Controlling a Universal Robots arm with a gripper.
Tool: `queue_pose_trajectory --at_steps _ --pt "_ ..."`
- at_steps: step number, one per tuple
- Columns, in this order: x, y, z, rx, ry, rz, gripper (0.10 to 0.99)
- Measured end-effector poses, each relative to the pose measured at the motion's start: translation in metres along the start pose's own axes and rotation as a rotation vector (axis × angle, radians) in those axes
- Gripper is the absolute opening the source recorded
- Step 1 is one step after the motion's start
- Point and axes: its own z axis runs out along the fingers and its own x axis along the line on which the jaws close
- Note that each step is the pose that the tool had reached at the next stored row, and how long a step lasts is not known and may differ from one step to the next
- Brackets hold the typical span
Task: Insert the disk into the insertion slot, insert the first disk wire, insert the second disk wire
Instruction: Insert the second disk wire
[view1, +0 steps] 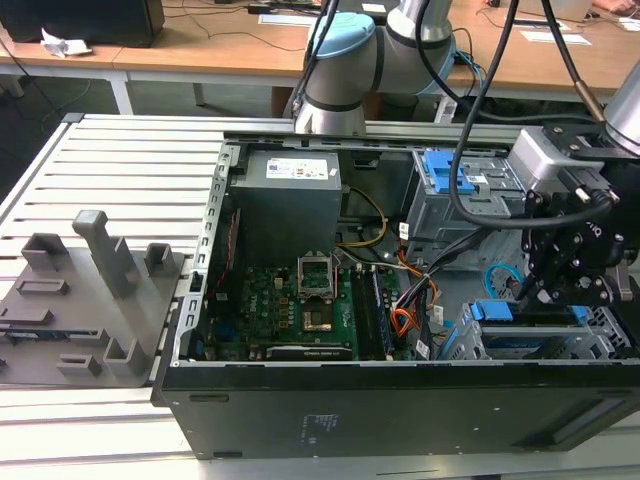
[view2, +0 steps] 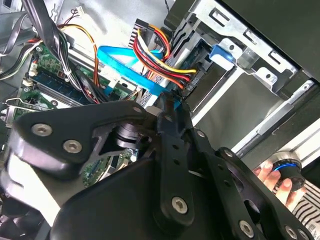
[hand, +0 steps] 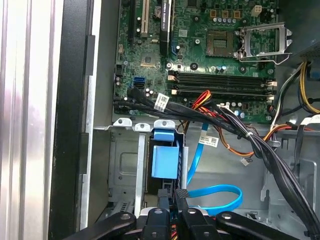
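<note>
Blue-framed, the disk (view1: 535, 335) already sits in the insertion slot (view1: 600, 345) at the open case's near corner. Just above, the tool (hand: 172, 197), jaws narrowed, pinches a dark plug; the orange-red first disk wire (view2: 162, 57) and light-blue second disk wire (hand: 220, 197) crowd beyond.

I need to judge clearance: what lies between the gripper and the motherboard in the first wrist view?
The blue carrier of the disk seated in the insertion slot lies there above the gripper, then a black cable bundle before the motherboard.
</note>
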Motion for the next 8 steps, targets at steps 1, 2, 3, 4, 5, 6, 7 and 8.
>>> queue_pose_trajectory --at_steps 1,2,3,4,5,6,7,8 --pt "0.0 0.0 0.0002 0.0 -0.0001 0.0 0.173" --pt "0.0 0.0 0.0002 0.0 0.0 0.0 0.235" --pt "0.0 0.0 -0.0003 0.0 0.0001 0.0 0.235" --pt "0.0002 0.0002 -0.0036 0.0 -0.0009 0.0 0.235" --pt "0.0003 0.0005 -0.0096 0.0 0.0001 0.0 0.235" --pt "0.0003 0.0006 -0.0129 0.0 0.0 0.0 0.235" --pt "0.0005 0.0008 -0.0167 0.0 0.0 0.0 0.235" --pt "0.0005 0.0009 -0.0199 0.0 0.0002 0.0 0.235"
